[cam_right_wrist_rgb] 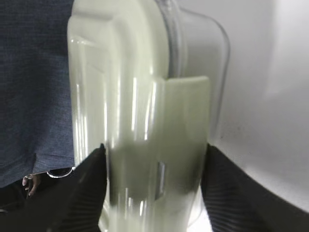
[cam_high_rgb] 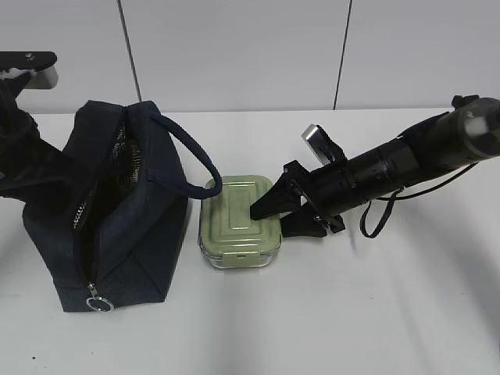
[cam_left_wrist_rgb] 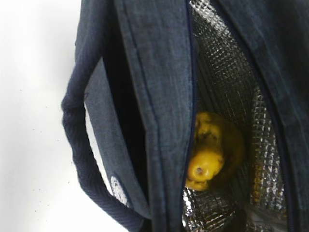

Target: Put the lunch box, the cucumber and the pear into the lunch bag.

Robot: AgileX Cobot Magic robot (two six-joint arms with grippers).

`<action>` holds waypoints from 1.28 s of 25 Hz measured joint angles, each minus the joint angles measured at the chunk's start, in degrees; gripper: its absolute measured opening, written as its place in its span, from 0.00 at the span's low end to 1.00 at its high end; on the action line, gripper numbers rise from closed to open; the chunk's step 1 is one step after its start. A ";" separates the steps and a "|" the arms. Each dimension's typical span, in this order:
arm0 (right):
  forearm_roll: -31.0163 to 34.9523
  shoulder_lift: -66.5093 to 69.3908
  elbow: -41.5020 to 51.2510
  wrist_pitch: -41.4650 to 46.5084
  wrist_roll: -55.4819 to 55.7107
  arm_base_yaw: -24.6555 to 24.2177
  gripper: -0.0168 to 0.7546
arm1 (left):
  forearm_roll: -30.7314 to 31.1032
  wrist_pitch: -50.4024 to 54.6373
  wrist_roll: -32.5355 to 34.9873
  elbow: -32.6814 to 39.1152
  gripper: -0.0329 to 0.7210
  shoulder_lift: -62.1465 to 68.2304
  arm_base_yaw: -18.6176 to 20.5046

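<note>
As we read it from the right arm outward: our lines follow.

Right end effector (cam_high_rgb: 283, 212): its jaws straddle the lunch box (cam_high_rgb: 238, 221), one finger over the lid, the other low at the box's right side; in the right wrist view the two dark fingers (cam_right_wrist_rgb: 87, 193) sit against either side of the box's end. We cannot tell whether they are clamped yet or merely closing in.

Lunch box: resting flat on the tabletop (cam_high_rgb: 375, 312), just beside the lunch bag (cam_high_rgb: 109, 226), under one of its loop handles; not lifted.

Left end effector: not visible itself; we take its jaws to be together, and the left arm sits at the bag's far left edge, apparently holding the mouth apart.

Lunch bag: upright, unzipped, silvery lining showing.

Pear (cam_left_wrist_rgb: 212, 152): already inside the bag, lying against the lining.

Cucumber: we see it in no view; possibly deeper in the bag, but we cannot confirm it.

Progress: pear done, cucumber unverified, lunch box left to grip, lift and lower in.
</note>
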 joint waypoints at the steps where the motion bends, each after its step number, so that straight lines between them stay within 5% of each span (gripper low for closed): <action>1: 0.00 0.00 0.00 0.24 0.00 0.00 0.64 | 0.00 0.00 0.00 0.00 0.06 0.00 0.00; 12: 0.03 0.00 -0.10 0.90 0.00 0.00 0.50 | 0.00 0.00 0.00 0.00 0.06 0.00 0.00; 32: -3.84 -7.51 -8.61 1.70 3.49 -2.31 0.49 | 0.11 0.07 0.00 0.00 0.06 0.00 0.00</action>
